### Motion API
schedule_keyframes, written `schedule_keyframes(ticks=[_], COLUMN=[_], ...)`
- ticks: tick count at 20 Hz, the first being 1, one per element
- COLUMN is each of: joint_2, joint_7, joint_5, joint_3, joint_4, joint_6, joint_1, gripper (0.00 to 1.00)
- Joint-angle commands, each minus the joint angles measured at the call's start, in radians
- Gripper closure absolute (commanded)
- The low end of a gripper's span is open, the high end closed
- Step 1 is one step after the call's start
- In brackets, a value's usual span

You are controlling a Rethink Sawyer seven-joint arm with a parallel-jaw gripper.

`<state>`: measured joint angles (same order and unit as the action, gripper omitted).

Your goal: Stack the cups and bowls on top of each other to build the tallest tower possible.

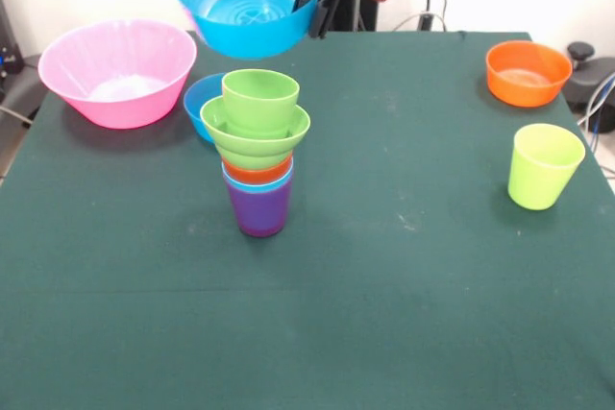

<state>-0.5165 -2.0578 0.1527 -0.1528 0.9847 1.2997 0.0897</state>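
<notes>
The tower (258, 156) stands mid-table: a purple cup (258, 210) at the base, light blue and orange cups nested in it, a ridged green bowl (255, 133) above, a stepped green cup (260, 99) on top. My gripper (315, 2) is shut on the rim of a blue bowl (246, 2), held tilted in the air above and behind the tower. A second blue bowl (205, 98) sits on the table behind the tower, partly hidden. A yellow-green cup (544, 165) stands at the right. An orange bowl (527, 72) sits at the far right.
A large translucent pink bowl (118, 71) sits at the far left of the dark green table (384, 285). Cables and dark equipment (586, 69) lie past the table's right edge.
</notes>
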Motion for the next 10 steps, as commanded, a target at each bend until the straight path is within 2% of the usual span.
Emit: schedule_keyframes(ticks=[1,10], joint_2=[0.062,0.069], joint_7=[0.227,0.201], joint_5=[0.076,0.081], joint_3=[0.136,0.137], joint_4=[0.052,0.077], joint_6=[-0.110,-0.190], joint_1=[0.015,0.015], gripper=[1.00,1.00])
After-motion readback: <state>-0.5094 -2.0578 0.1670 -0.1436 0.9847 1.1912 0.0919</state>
